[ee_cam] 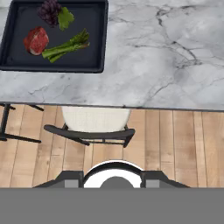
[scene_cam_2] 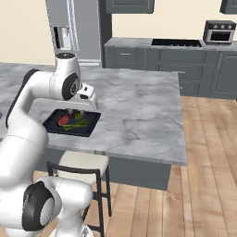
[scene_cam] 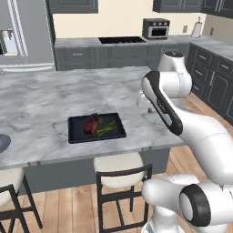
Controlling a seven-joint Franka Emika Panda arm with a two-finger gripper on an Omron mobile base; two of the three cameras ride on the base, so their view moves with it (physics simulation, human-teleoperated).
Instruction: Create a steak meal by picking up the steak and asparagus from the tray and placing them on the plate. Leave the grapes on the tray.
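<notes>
The black tray lies near the front edge of the marble island. On it are the reddish-brown steak, the green asparagus to its right, and the dark grapes behind them. In the hand view the steak, asparagus and grapes sit on the tray at the upper left. A slice of the dark grey plate shows at the counter's far left. My gripper hovers in front of the island, short of the tray, open, its fingertips apart and holding nothing.
A cushioned stool stands under the island's front edge below the tray, and another stool stands at the left. A green leaf lies beside the grapes. Bare marble counter stretches to the right of the tray.
</notes>
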